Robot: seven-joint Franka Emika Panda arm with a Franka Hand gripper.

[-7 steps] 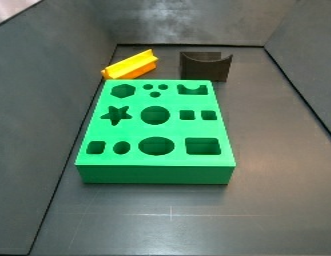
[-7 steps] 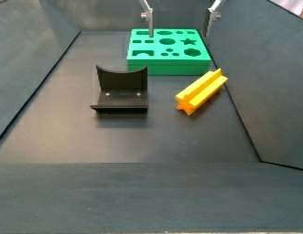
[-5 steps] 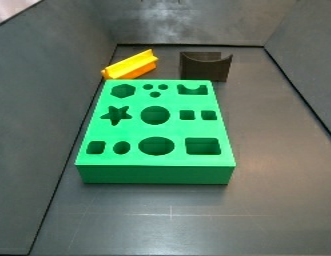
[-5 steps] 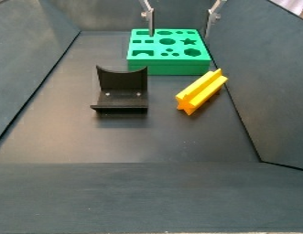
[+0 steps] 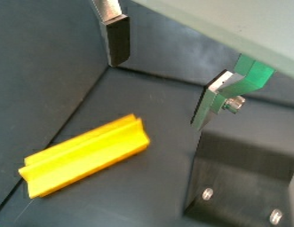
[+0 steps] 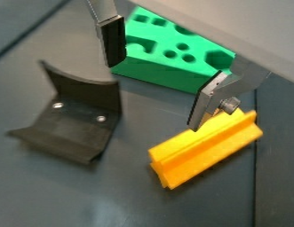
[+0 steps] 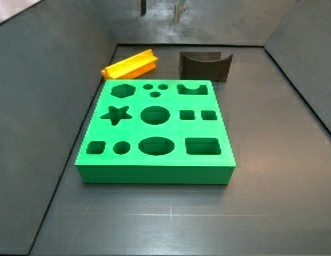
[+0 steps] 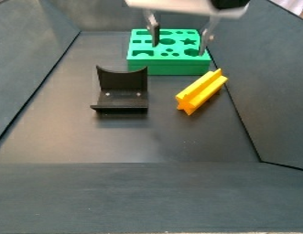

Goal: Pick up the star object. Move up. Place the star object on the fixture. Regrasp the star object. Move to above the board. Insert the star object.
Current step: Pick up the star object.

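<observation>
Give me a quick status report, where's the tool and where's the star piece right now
Tool open, empty, up above the floor near the board. Star object lying flat on the floor, untouched, beside the fixture. Nothing in the way.

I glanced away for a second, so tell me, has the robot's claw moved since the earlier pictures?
Yes. In a side view the claw hangs lower, its fingers now overlapping the bright green board with cut-out holes.

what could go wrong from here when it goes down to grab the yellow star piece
1. The open end effector hangs above the floor, not centred over the long yellow-orange star-section prism; one finger sits over its edge and may strike it.
2. The prism lies loose on the floor, so a nudge might slide it.
3. The dark curved-notch fixture and the bright green holed board are nearby, leaving limited room.
</observation>
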